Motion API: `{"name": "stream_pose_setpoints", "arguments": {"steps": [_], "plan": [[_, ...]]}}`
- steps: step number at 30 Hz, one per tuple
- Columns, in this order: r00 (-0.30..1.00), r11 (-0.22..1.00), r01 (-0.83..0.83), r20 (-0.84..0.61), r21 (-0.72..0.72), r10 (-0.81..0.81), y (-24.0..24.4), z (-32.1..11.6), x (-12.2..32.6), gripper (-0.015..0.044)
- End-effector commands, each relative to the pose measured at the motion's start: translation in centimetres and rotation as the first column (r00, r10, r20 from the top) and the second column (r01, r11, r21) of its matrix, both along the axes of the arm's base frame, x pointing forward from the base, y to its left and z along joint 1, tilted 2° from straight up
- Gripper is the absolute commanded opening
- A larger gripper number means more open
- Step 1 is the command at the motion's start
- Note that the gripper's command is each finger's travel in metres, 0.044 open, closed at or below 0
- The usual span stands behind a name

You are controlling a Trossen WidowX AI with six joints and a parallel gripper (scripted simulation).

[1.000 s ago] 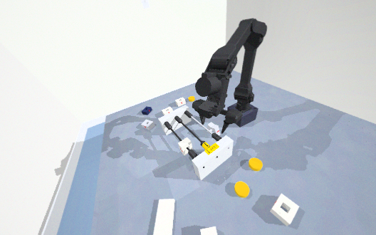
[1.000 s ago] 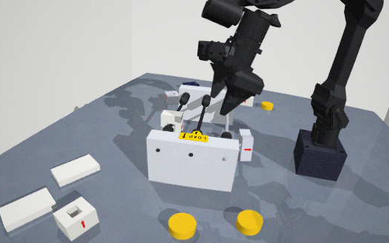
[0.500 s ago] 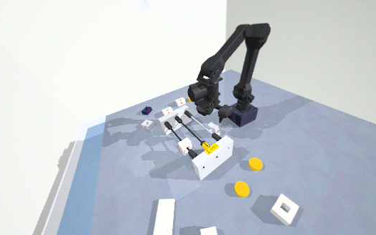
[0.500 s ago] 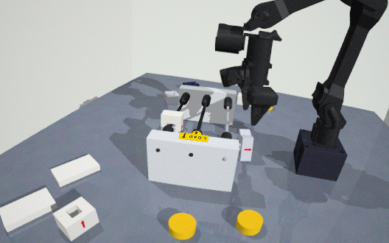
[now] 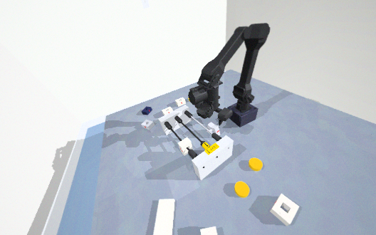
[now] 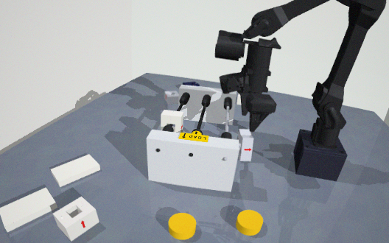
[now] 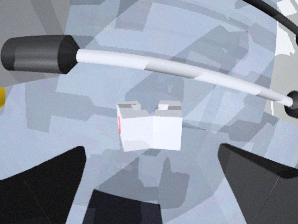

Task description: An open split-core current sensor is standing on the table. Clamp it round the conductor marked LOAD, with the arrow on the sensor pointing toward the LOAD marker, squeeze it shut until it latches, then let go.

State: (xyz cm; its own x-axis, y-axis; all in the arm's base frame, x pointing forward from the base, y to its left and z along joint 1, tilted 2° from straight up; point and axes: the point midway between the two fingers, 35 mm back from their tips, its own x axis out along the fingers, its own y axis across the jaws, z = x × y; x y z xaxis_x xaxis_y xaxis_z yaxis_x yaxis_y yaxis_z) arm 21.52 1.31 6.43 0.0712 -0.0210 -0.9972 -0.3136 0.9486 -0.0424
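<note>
The open sensor point(image 5: 213, 128) point(image 6: 246, 141) point(image 7: 153, 131) is a white block standing on the table beside the rack, its two jaws spread upward. Its red arrow points right in the exterior view. The LOAD conductor point(image 5: 193, 132) point(image 6: 202, 118) is the black middle one, next to the yellow LOAD marker point(image 5: 212, 149) point(image 6: 193, 138); nothing is clamped round it. My gripper point(image 7: 153, 153) is open and empty above the sensor. In the wrist view its fingers stand wide to either side of the sensor. In the exterior view a fingertip shows just above the sensor; the other is hidden.
The white conductor point(image 5: 202, 124) point(image 6: 228, 118) point(image 7: 175, 69) runs close beside the sensor. A white block point(image 5: 184, 147) point(image 6: 172, 118) sits round the outer black conductor. The rack's front wall point(image 5: 212, 164) point(image 6: 192, 167), yellow discs point(image 5: 242, 189) point(image 6: 250, 222) and several white blocks stand around.
</note>
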Motion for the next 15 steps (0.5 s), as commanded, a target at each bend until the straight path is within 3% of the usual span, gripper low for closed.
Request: {"name": "stream_pose_setpoints", "arguments": {"steps": [1, 15], "plan": [[1.000, 1.000, -0.005, -0.021, 0.001, 0.005, 0.0, -1.1, -0.2, 0.0440], [1.000, 1.000, -0.005, -0.021, 0.001, 0.005, -0.1, -3.4, -0.2, 0.0440]]}}
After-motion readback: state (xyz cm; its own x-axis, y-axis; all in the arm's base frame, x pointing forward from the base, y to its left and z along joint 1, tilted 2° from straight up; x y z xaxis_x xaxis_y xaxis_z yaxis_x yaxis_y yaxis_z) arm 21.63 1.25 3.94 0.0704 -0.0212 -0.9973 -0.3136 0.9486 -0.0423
